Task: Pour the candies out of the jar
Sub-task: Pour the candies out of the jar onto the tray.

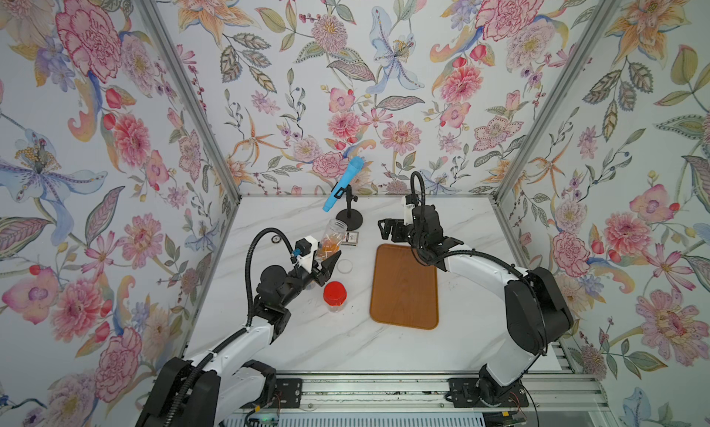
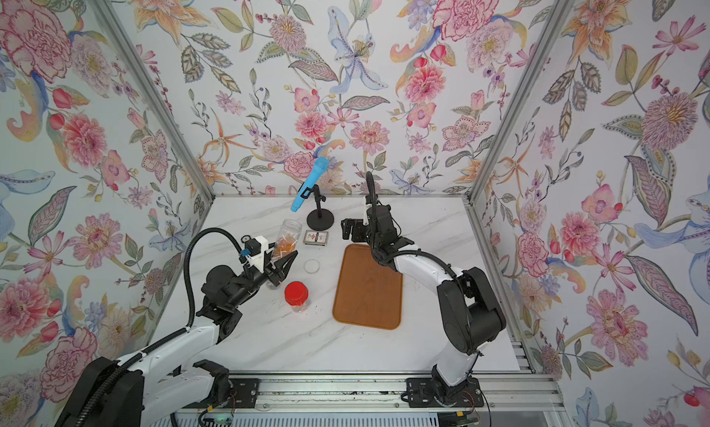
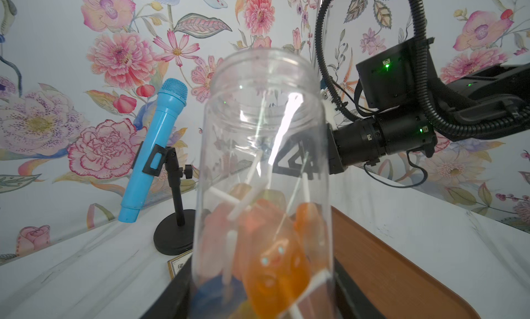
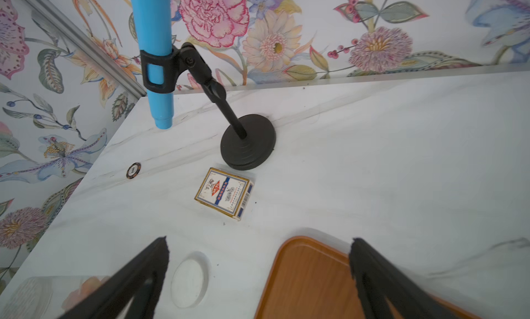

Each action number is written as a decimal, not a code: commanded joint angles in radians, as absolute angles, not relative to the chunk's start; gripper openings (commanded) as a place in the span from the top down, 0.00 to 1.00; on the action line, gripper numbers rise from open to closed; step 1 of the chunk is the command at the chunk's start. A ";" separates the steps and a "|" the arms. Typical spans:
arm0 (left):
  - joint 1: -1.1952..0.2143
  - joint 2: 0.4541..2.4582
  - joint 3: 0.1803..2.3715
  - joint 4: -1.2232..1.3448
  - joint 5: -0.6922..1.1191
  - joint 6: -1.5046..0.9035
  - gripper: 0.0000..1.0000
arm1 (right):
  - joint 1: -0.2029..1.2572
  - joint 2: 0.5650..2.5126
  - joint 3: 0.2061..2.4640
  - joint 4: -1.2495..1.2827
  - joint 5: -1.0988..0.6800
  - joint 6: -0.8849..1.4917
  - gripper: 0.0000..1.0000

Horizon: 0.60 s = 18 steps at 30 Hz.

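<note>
2 grippers, 2 different states. My left gripper (image 1: 326, 259) is pinching the jar (image 1: 332, 237) low on its clear wall. My right gripper (image 4: 259, 241) is spread wide and carries nothing; it hangs above and just beyond the far left corner of the tray (image 1: 404, 290).

Jar position: the jar is off the tray's left edge, level with its far end, and no part of it is over the tray. It leans with the open mouth raised and aimed away from the tray's near end. I judge the low grip deliberate: it leaves the mouth unobstructed and lets 1 wrist roll tip the jar.

Contents: the candies (image 3: 272, 245) lie heaped at the base, next to the jaws. None is on the tray, so pouring has not begun. The base is clear of the table (image 1: 461, 329), though the gripper hides it in both top views.

Lid: the clear lid (image 4: 189, 277) lies flat on the table between the jar and the tray's left edge, placed there, I judge, to keep the tray free.

Next move, as I judge it: carry the mouth over the tray before tilting it down. Risk: the sticks may bridge across the neck and jam.
</note>
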<state>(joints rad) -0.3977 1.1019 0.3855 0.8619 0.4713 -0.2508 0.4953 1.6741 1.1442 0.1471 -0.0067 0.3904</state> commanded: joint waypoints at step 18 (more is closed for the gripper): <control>-0.715 1.331 0.609 0.463 0.454 -0.219 1.00 | 0.332 1.212 0.853 0.059 0.118 0.309 0.00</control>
<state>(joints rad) -0.7017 1.3106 0.5560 0.5251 0.4629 -0.2443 0.3592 1.2690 0.9043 0.0490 0.1158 0.3241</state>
